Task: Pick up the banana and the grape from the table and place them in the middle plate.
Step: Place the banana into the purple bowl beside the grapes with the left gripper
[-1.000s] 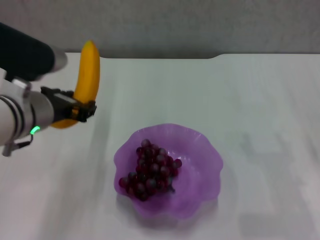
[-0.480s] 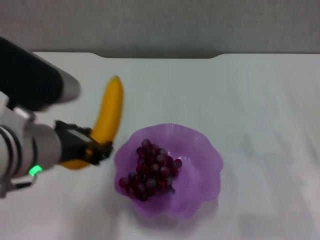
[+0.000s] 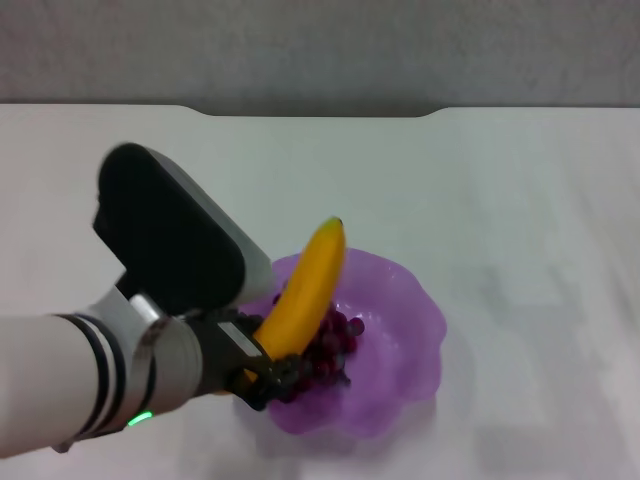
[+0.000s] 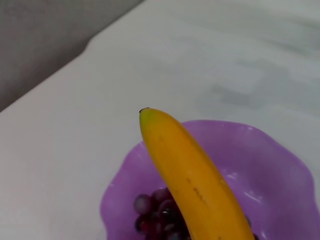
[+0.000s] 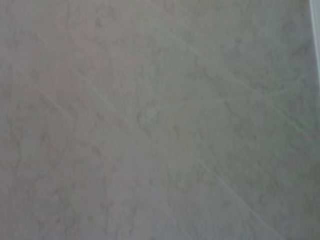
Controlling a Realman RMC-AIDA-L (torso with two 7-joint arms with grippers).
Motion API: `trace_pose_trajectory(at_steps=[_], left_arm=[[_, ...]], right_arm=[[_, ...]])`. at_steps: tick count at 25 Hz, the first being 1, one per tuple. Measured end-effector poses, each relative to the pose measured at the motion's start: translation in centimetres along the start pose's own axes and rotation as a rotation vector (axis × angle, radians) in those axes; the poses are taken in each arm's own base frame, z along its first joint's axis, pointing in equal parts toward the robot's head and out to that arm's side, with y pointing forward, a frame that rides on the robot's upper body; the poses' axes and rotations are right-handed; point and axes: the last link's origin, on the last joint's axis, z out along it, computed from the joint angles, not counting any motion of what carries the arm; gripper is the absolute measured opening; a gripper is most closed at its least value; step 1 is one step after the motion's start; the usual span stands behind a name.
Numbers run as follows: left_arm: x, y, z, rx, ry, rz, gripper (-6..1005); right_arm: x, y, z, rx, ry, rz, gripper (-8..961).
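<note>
Left end effector [image 3: 262, 368] grips banana [image 3: 305, 297].

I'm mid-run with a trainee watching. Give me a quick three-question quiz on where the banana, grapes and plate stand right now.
1. True or false: the grape already lies in the middle plate.
2. What does the left gripper hold? A) the banana B) the grape C) nothing
3. Fill in: the banana's free tip points up and away from the robot, and its body hangs over the ____.

Key
1. True. The bunch sits in the purple plate.
2. A. The gripper is shut on the banana's lower end.
3. Plate: it is above the grapes, not yet released. The right gripper is out of sight.
</note>
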Motion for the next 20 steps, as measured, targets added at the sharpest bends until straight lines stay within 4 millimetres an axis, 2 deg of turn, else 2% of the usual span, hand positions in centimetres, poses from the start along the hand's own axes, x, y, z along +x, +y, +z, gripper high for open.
trace_pose_trajectory(at_steps=[13, 20], left_arm=[[1.7, 2.6, 1.4, -0.02, 0.045, 0.176, 613], [2.2, 2.6, 2.5, 0.009, 0.022, 0.204, 627]], right_arm=[[0.0, 0.2, 0.1, -0.006, -0.001, 0.001, 880], [-0.1, 0.3, 0.2, -0.009, -0.002, 0.003, 879]])
